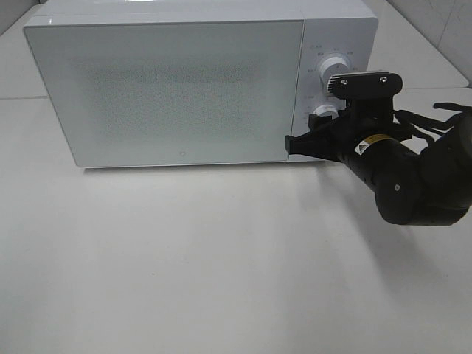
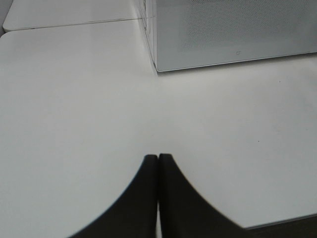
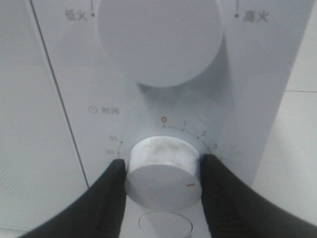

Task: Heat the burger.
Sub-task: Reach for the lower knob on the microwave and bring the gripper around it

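Note:
The burger shows in no view. A white microwave [image 1: 169, 88] stands at the back of the table with its door closed. My right gripper [image 1: 324, 124] is at the control panel, with a finger pressed against each side of the lower timer knob [image 3: 161, 171]. The knob's red mark is turned away from the red 0 on the dial. The larger power knob [image 3: 159, 39] is just beyond it and untouched. My left gripper [image 2: 158, 159] is shut on nothing and hangs over the bare table [image 2: 74, 109], well short of the microwave's corner [image 2: 156, 64].
A round button [image 3: 166, 225] sits under the timer knob on the panel. The white table [image 1: 184, 258] stretches in front of the microwave. A seam between table sections [image 2: 74, 23] runs beside the microwave.

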Motion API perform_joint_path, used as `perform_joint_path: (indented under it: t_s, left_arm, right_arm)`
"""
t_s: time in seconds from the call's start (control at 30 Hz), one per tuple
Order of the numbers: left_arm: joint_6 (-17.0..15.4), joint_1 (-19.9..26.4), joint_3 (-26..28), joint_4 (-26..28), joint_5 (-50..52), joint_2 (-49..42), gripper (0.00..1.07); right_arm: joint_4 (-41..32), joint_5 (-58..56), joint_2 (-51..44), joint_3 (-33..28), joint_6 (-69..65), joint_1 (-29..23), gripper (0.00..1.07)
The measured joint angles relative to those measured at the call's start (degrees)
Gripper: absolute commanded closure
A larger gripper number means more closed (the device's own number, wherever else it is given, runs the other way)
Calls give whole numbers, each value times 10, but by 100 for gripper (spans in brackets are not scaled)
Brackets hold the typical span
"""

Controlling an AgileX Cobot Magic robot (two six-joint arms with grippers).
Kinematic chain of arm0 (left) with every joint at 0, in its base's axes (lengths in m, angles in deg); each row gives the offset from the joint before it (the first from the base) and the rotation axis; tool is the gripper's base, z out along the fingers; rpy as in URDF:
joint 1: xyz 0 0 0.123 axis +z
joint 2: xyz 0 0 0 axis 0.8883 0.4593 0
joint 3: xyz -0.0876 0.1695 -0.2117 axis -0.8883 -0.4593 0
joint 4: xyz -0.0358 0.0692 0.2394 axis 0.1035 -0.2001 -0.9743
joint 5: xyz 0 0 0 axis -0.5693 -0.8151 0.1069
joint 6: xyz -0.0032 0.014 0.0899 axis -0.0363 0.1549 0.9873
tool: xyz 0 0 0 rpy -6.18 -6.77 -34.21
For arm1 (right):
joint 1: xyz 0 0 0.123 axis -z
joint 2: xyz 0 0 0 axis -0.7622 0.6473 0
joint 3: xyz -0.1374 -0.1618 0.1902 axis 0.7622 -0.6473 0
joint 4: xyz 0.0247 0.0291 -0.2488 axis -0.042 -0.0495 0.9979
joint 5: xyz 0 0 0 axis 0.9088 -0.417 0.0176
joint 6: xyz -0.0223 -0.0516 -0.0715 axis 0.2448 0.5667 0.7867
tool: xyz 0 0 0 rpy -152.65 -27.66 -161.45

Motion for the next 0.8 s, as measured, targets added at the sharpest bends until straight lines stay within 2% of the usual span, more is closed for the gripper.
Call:
perform_joint_path:
  t_s: [0.2,0.4,0.43,0.47,0.53,0.57,0.6,0.63,0.67,0.73,0.77,0.8]
  left_arm:
    - [0,0,0,0,0,0,106]
    - [0,0,0,0,0,0,106]
    - [0,0,0,0,0,0,106]
    - [0,0,0,0,0,0,106]
    - [0,0,0,0,0,0,106]
    - [0,0,0,0,0,0,106]
    - [0,0,0,0,0,0,106]
    - [0,0,0,0,0,0,106]
    - [0,0,0,0,0,0,106]
    - [0,0,0,0,0,0,106]
    - [0,0,0,0,0,0,106]
    - [0,0,0,0,0,0,106]
  right_arm:
    - [1,2,0,0,-35,0,107]
    - [5,3,0,0,-159,0,107]
    - [5,6,1,0,-230,0,107]
    - [5,6,1,0,-230,0,107]
    - [6,15,4,0,-372,0,107]
    - [6,15,4,0,-372,0,107]
    - [9,18,4,0,-468,0,107]
    - [9,18,4,0,-468,0,107]
    - [9,23,4,-1,-580,0,107]
    - [10,26,5,-2,-626,0,107]
    - [10,31,5,-5,-736,0,107]
    - [10,34,5,-6,-784,0,107]
